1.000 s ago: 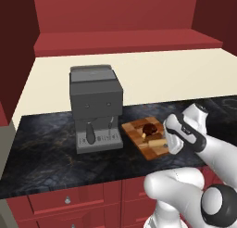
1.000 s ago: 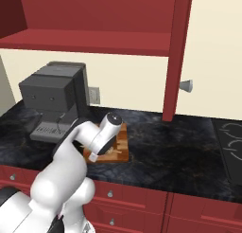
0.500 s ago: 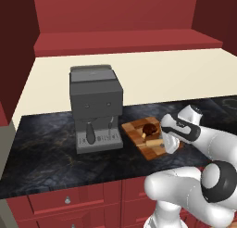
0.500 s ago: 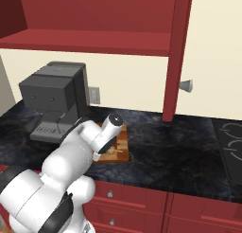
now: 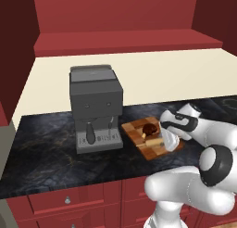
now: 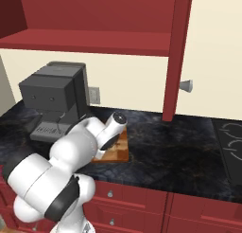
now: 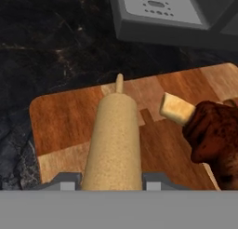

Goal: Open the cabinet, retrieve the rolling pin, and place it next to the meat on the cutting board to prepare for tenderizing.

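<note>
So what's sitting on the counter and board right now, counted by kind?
Coffee machine: 1
Cutting board: 1
Meat: 1
Rolling pin: 1, between the pincer's fingers
Total: 4

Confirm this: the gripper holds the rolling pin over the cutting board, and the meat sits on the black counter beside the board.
Not quite. The meat sits on the cutting board, not the counter, as the hand view shows. The gripper does hold the rolling pin over the board.
</note>
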Controlling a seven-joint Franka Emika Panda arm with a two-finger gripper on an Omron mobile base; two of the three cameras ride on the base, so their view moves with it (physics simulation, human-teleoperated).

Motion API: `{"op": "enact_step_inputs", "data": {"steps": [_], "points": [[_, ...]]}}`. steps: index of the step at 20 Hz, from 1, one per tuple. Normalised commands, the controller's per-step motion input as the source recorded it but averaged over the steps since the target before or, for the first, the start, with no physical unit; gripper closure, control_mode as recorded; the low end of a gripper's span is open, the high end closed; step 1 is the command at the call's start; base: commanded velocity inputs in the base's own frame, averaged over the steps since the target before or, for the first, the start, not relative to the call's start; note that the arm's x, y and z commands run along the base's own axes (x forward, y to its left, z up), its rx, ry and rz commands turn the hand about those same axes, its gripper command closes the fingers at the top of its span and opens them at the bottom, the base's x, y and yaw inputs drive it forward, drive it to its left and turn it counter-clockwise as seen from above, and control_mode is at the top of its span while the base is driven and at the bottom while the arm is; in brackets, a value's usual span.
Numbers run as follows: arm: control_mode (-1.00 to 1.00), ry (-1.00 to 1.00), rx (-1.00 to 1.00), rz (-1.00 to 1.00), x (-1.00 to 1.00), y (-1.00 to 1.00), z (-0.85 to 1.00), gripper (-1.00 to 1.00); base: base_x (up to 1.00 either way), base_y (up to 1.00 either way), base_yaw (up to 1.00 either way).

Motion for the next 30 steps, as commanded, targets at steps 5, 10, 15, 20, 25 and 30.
{"op": "enact_step_inputs", "data": {"steps": [5,10,15,20,25,30], "points": [[-1.0,0.0,0.0,0.03,0.14,0.01,-0.23,-1.0,0.0,0.0,0.0],[-1.0,0.03,0.0,0.0,0.0,0.13,-0.01,-1.0,0.0,0.0,0.0],[-1.0,-0.05,0.0,0.0,-0.12,0.13,0.33,-1.0,0.0,0.0,0.0],[-1.0,-0.06,0.0,0.0,-0.3,0.12,0.36,-1.0,0.0,0.0,0.0],[-1.0,-0.02,0.0,0.0,-0.41,0.2,0.38,-1.0,0.0,0.0,0.0],[-1.0,0.0,0.0,-0.01,-0.37,0.21,0.42,-1.0,0.0,0.0,0.0]]}}
